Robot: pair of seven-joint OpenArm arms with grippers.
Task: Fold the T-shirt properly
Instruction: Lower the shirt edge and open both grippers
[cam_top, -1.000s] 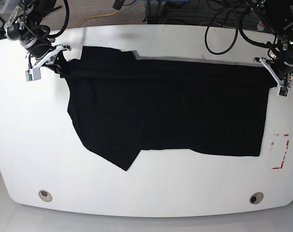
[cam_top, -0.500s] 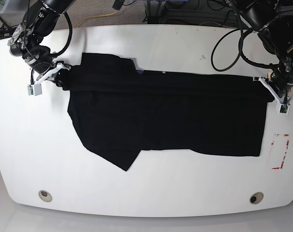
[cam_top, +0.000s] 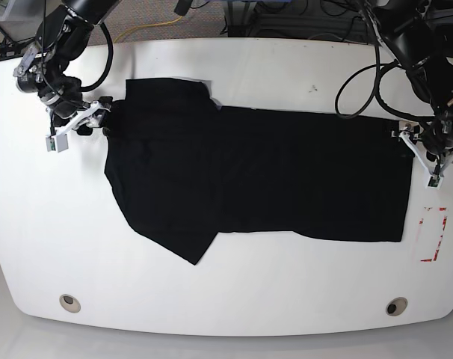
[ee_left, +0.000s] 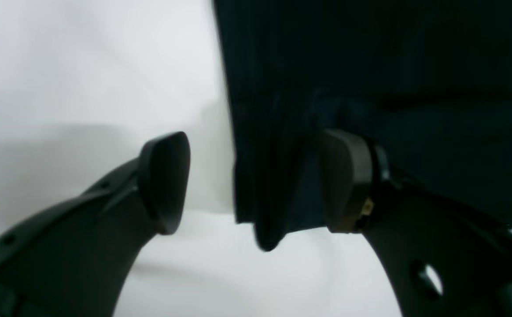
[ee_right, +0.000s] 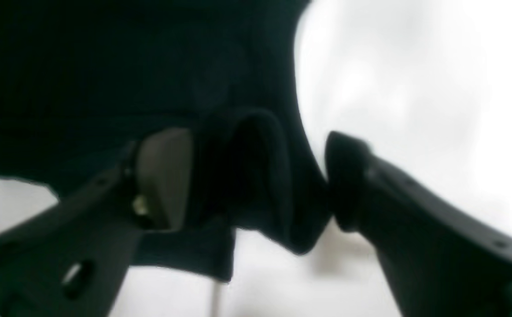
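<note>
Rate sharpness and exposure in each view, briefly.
Base view: sharp and evenly lit, but the T-shirt is a flat black with almost no fold detail. Left wrist view: soft focus, left gripper blurred, the table washed out. Right wrist view: blurrier still, right gripper smeared.

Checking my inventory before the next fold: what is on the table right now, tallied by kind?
T-shirt, black: 1
Grippers at the shirt's edges: 2, the left gripper and the right gripper
Red-and-white marker on the table: 1
Round fittings near the front edge: 2, one at the base view's left, one at its right
Total: 6
</note>
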